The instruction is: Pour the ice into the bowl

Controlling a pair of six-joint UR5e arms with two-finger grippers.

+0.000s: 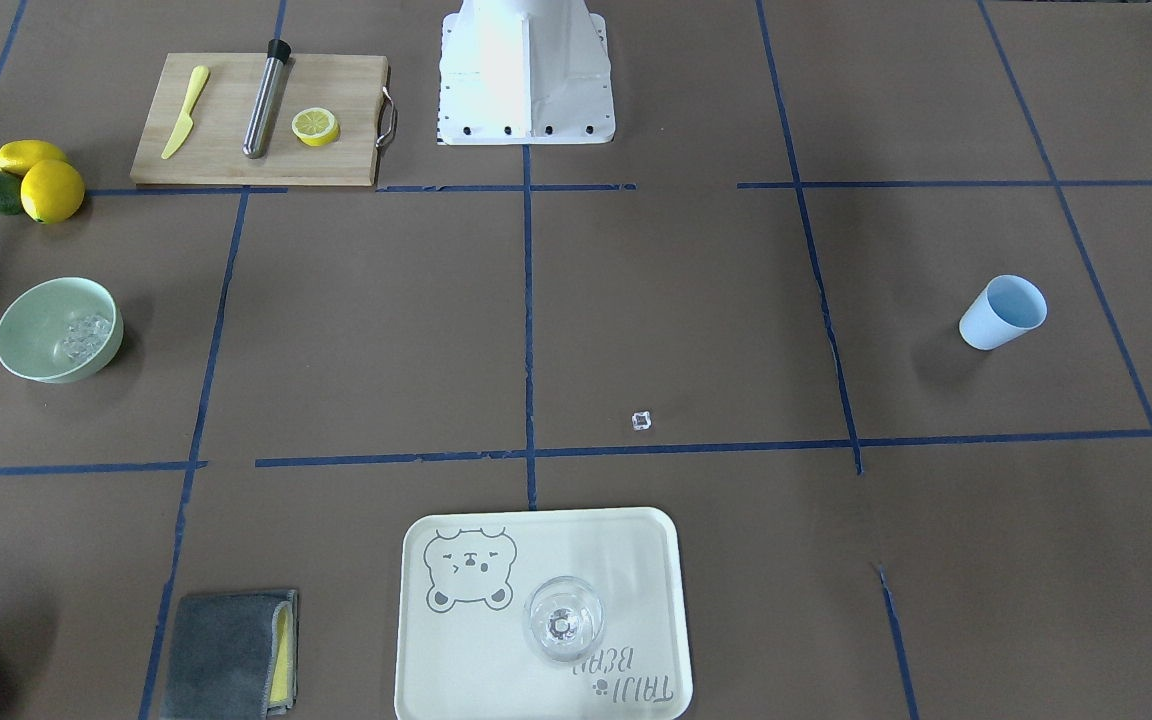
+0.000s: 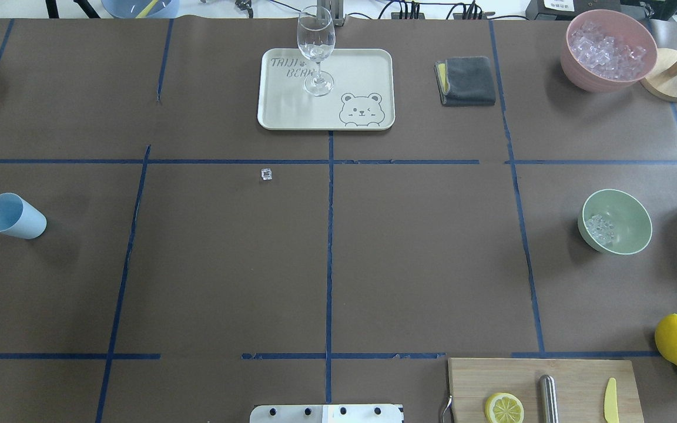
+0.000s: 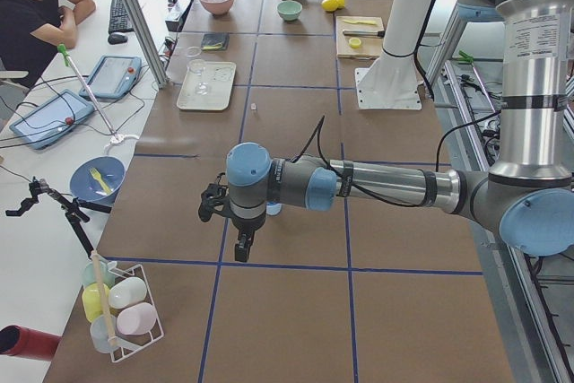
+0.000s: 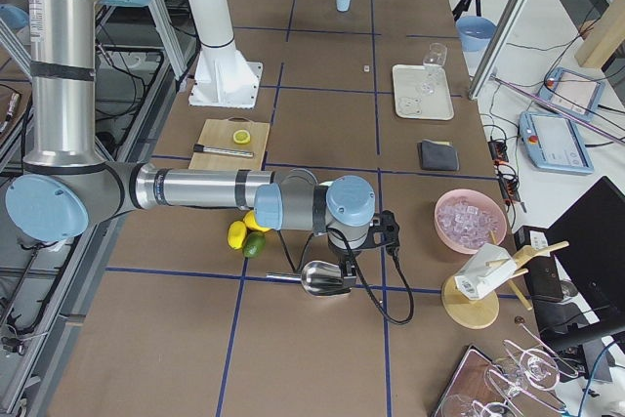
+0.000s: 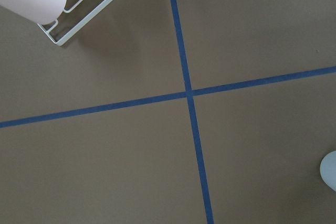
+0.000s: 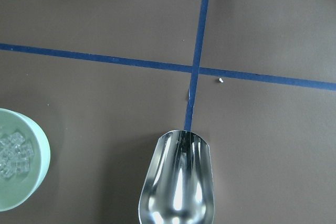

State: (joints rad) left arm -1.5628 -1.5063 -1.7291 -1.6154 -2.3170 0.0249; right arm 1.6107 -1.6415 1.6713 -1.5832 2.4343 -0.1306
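The mint-green bowl stands upright at the table's right side in the overhead view, with several ice cubes inside; the right wrist view shows it too. One loose ice cube lies mid-table. The blue cup stands far on the left. My left gripper hovers near the cup and my right gripper hovers over a metal scoop close to the bowl. Each shows only in a side view, so I cannot tell if it is open or shut.
A pink bowl of ice and a grey cloth sit at the far right. A tray holds a stemmed glass. A cutting board and lemons lie near the base. A cup rack stands at the left end.
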